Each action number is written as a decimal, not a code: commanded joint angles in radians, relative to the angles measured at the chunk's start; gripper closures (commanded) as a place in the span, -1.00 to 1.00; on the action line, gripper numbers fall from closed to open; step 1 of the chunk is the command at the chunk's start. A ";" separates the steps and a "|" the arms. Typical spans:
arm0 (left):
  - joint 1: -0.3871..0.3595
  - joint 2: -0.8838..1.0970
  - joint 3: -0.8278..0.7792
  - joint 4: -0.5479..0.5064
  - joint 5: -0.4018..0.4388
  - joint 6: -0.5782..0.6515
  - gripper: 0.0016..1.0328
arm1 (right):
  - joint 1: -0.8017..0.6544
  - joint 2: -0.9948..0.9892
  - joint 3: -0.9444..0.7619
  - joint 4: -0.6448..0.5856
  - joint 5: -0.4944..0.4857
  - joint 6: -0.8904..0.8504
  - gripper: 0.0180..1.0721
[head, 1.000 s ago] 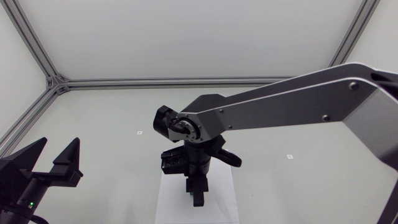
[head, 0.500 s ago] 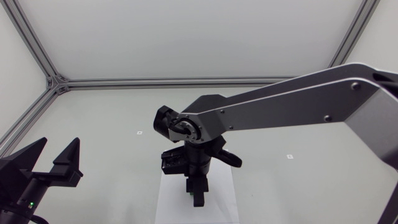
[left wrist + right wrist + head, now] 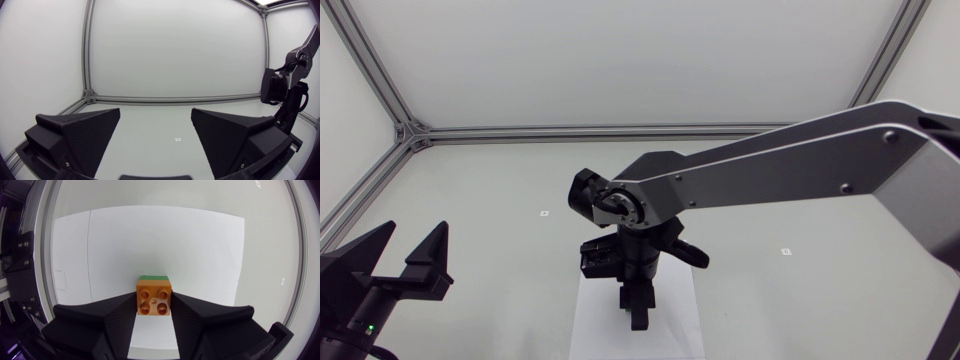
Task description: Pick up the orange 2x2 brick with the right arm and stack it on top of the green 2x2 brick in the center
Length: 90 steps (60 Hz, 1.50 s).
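Fingers [image 3: 120, 315] of the right gripper [image 3: 154, 300] are closed on the orange 2x2 brick [image 3: 154, 301], one on each side face, studs toward the wrist camera. The green 2x2 brick [image 3: 153, 277] shows only as a narrow edge directly ahead of and below the orange brick; whether the two are seated together cannot be determined. Both bricks are over a white sheet [image 3: 150, 245] on the grey counter [image 3: 270, 240].

In the head view, the sheet lies at 6 o'clock from the counter centre. The right arm [image 3: 790, 160] enters from 3 o'clock, its gripper pointing down over the sheet. The left gripper [image 3: 416, 232] is at 8 o'clock, well apart from the bricks, with its fingers [image 3: 80, 135] spread wide and nothing between them.
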 commanded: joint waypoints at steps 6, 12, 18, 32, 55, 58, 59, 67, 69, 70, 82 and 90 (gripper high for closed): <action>0.003 -0.008 -0.041 -0.015 0.004 0.013 -0.92 | -0.008 0.020 -0.029 0.005 0.008 0.005 0.03; 0.003 -0.008 -0.041 -0.015 0.004 0.013 -0.92 | -0.007 0.020 -0.029 0.005 0.008 0.005 0.03; 0.003 -0.008 -0.041 -0.015 0.004 0.013 -0.92 | -0.007 0.017 -0.029 0.003 0.008 0.005 0.03; 0.003 -0.008 -0.041 -0.015 0.004 0.013 -0.92 | -0.005 0.009 -0.026 0.000 0.008 0.013 -0.05; 0.003 -0.008 -0.041 -0.015 0.004 0.013 -0.92 | -0.005 0.004 -0.017 -0.014 0.003 0.024 -0.42; 0.003 -0.008 -0.041 -0.015 0.004 0.013 -0.92 | -0.005 0.003 -0.017 -0.020 0.003 0.024 -0.54; 0.003 -0.008 -0.041 -0.015 0.004 0.013 -0.92 | -0.005 0.003 -0.017 -0.021 0.003 0.024 -0.60; 0.003 -0.008 -0.041 -0.015 0.004 0.013 -0.92 | -0.005 -0.006 -0.005 -0.041 -0.007 0.024 -0.92; 0.003 -0.008 -0.041 -0.015 0.004 0.013 -0.92 | -0.007 -0.003 0.011 -0.076 -0.023 0.027 -0.92; 0.003 -0.008 -0.041 -0.015 0.004 0.013 -0.92 | -0.007 -0.002 0.015 -0.084 -0.029 0.028 -0.92; 0.003 -0.008 -0.041 -0.015 0.004 0.013 -0.92 | -0.016 -0.077 0.017 -0.092 -0.035 0.036 -0.92; 0.003 -0.008 -0.041 -0.015 0.004 0.013 -0.92 | -0.025 -0.172 0.020 -0.106 -0.032 0.059 -0.92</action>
